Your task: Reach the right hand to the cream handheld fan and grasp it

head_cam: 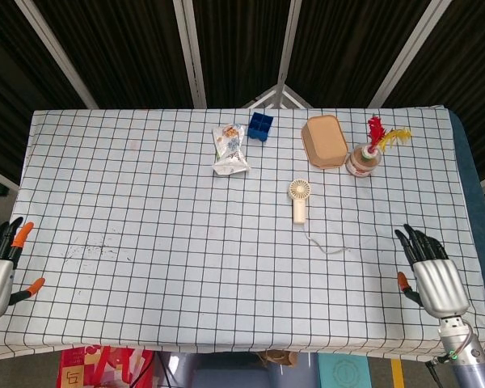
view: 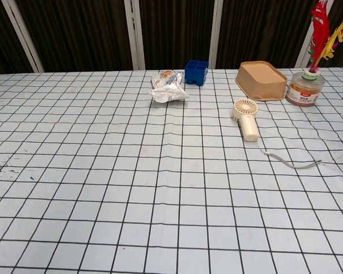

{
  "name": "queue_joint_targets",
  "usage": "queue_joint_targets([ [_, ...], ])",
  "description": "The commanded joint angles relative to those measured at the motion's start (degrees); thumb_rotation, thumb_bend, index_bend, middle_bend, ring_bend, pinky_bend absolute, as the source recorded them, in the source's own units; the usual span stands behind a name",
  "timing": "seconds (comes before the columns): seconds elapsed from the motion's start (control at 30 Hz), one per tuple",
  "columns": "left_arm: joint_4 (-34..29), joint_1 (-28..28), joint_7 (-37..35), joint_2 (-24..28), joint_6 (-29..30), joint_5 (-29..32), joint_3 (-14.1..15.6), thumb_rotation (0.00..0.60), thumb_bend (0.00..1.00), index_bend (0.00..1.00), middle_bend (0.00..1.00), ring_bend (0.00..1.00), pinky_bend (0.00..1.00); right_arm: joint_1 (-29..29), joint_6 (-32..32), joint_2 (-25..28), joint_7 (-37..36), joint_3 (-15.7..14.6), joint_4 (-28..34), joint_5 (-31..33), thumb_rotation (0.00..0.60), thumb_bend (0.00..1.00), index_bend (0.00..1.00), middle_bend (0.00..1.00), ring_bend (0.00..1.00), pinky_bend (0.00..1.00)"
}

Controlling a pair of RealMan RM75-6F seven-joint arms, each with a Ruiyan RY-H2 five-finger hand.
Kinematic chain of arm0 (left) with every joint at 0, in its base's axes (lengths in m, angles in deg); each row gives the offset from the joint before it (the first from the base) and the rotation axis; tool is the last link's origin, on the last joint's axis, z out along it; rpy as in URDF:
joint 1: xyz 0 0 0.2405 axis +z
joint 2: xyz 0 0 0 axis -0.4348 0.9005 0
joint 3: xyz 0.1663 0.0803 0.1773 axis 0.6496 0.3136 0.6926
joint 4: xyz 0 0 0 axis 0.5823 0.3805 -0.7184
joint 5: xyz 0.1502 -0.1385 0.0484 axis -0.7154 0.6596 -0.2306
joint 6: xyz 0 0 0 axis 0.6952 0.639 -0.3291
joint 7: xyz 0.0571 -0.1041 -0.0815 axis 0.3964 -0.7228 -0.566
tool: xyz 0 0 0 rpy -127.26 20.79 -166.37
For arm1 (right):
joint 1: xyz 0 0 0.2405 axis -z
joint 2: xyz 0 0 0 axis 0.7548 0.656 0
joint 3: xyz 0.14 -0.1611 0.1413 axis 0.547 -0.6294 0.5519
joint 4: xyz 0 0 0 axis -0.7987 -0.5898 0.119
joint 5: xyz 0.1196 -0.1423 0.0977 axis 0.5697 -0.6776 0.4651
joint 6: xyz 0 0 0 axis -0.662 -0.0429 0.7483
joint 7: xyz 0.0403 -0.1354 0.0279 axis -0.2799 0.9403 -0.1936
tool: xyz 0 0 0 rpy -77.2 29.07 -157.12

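A counter (head_cam: 145, 210) under a white black-gridded cloth holds a cream plastic handheld fan (head_cam: 299, 198) lying flat near centre. The right robot hand (head_cam: 431, 273), empty with fingers spread, hovers near the counter's front right edge, well apart from the fan.
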Motion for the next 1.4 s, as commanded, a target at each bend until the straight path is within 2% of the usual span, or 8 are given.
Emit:
queue_joint_targets([
  [0.03,-0.1,-0.1,-0.2,0.0,-0.2,0.2,-0.1,0.6,0.09,0.0,0.0,0.0,0.0,-4.1,5.5,-0.8,0.7,2.9,2.4,3.7,0.6,0.47,0.0,0.63,0.69,0.71],
  [0.1,-0.1,-0.2,-0.2,0.0,-0.3,0.2,-0.2,0.6,0.09,0.0,0.0,0.0,0.0,-7.1,9.9,-1.7,1.9,4.8,3.5,7.3,0.6,0.54,0.0,0.75,0.81,0.79],
  [0.2,-0.2,-0.4,-0.4,0.0,-0.4,0.1,-0.2,0.6,0.09,0.0,0.0,0.0,0.0,-10.8,14.9,-3.6,4.1,7.2,4.6,12.0,0.6,0.63,0.0,0.82,0.88,0.83],
  [0.37,-0.2,-0.4,-1.2,0.2,-0.7,0.2,-0.1,0.6,0.09,0.0,0.0,0.0,0.0,-17.6,21.4,-8.9,11.0,10.3,3.1,20.9,0.6,0.72,0.0,0.85,0.91,0.83],
  [0.6,-0.5,-0.3,-2.4,0.9,-1.0,0.7,-0.1,0.6,0.09,0.0,0.0,0.0,0.0,-25.1,25.5,-16.7,19.4,12.4,-2.3,33.4,0.6,0.74,0.0,0.85,0.92,0.84],
  [0.93,-0.3,-0.4,-3.2,1.3,-1.5,1.4,-0.3,0.6,0.09,0.0,0.0,0.0,0.0,-31.5,26.5,-24.1,24.1,13.4,-9.0,43.2,0.6,0.74,0.0,0.85,0.92,0.83],
  [1.23,-0.3,-0.5,-3.9,1.5,-1.5,1.2,-0.3,0.6,0.09,0.0,0.0,0.0,0.0,-33.5,26.0,-28.0,24.3,11.9,-14.3,47.4,0.6,0.74,0.0,0.85,0.92,0.83],
  [1.4,-0.4,-0.5,-4.1,1.5,-1.5,1.2,-0.3,0.6,0.09,0.0,0.0,0.0,0.0,-33.5,25.2,-28.1,23.1,11.3,-15.0,47.7,0.6,0.74,0.0,0.85,0.92,0.83],
])
